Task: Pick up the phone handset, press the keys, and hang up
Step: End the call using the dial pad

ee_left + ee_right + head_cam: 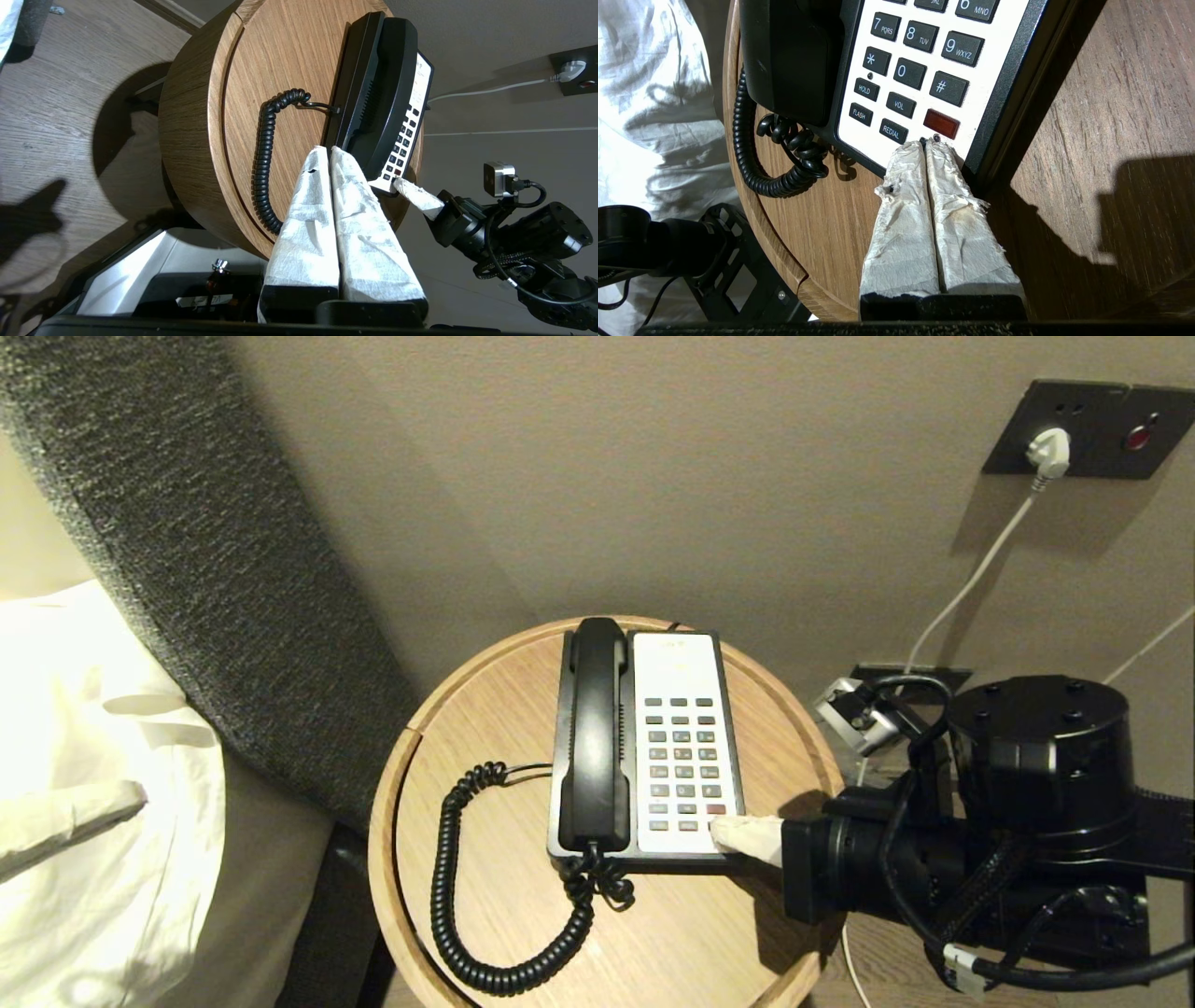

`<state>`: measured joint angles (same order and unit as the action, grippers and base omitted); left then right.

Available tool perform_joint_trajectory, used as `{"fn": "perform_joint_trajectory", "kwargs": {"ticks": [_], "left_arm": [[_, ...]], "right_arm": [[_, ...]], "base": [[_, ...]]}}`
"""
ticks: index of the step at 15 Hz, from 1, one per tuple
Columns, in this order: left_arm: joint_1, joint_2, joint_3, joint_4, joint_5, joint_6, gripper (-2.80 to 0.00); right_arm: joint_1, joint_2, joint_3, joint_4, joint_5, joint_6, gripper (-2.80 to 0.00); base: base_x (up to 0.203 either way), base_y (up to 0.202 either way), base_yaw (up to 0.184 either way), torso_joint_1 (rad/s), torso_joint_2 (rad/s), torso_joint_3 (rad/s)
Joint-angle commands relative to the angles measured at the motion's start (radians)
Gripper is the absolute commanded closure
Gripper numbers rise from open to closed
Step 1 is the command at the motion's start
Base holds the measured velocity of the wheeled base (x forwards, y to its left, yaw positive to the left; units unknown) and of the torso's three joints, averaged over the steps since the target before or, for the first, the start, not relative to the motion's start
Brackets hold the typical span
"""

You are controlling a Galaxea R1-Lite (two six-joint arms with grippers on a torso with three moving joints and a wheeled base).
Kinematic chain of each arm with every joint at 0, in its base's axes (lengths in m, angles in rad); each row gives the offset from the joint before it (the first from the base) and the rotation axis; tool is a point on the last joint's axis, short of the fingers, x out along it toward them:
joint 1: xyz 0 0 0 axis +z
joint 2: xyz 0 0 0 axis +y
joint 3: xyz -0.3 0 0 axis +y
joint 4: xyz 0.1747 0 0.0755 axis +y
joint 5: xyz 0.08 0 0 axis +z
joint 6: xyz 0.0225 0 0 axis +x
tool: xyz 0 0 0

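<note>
1. Bed linen (84,859), white, at the far left, beside a dark upholstered headboard (187,551). Not part of the job.

2. Worktop (467,728), a round wooden bedside table with a raised rim that keeps the telephone from sliding off.

3. Coiled cord (448,896), black, looping over the worktop's left and near side. I judge the slack is there so the receiver can be lifted freely.

4. My left pincer (329,151), both cloth-wrapped fingers pressed flat together, gripping nothing. It hangs off the near-left side of the worktop with its tips pointing toward the near end of the phone, clear of the work; its tip shows at the far left in the head view.

5. Phone handset (595,737), long black bar, lying seated in its cradle along the left side of the base, cord leaving its near end. It is not lifted.

6. Phone base (728,747), black frame with a white keypad panel (920,60) to the right of the cradle.

7. My right pincer (738,835), fingers shut into one blunt tip, holding nothing. Closed this way it serves as a single poking finger. The tip rests at the panel's near right corner, just below the red key (941,123) and REDIAL key (893,131). The handset lies to its left, across the key columns, not touching it.

8. Wall socket (1088,429) with white plug (1047,450), upper right.
</note>
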<state>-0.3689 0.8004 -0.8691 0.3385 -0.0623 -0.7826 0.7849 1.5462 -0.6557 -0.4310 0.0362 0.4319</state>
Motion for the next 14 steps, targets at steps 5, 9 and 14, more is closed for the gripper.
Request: {"fn": "perform_joint_trajectory", "kwargs": {"ticks": [5,9,14], "left_arm": [[-0.001,-0.01,0.022,0.002,0.001,-0.004,0.0],[-0.001,-0.05,0.07,0.004,0.003,0.005,0.0],[0.012,-0.101,0.155,0.004,0.02,0.008,0.0]], "right_arm": [[-0.001,-0.047,-0.001,-0.025,-0.001,0.002,0.0],[-0.019,-0.104,0.035,-0.023,-0.001,0.0,0.0],[-0.08,-0.166,0.075,-0.023,-0.002,-0.001,0.0]], "base": [[0.0,0.0,0.0,0.0,0.0,0.0],[0.0,0.0,0.0,0.0,0.0,0.0],[0.0,0.0,0.0,0.0,0.0,0.0]]}}
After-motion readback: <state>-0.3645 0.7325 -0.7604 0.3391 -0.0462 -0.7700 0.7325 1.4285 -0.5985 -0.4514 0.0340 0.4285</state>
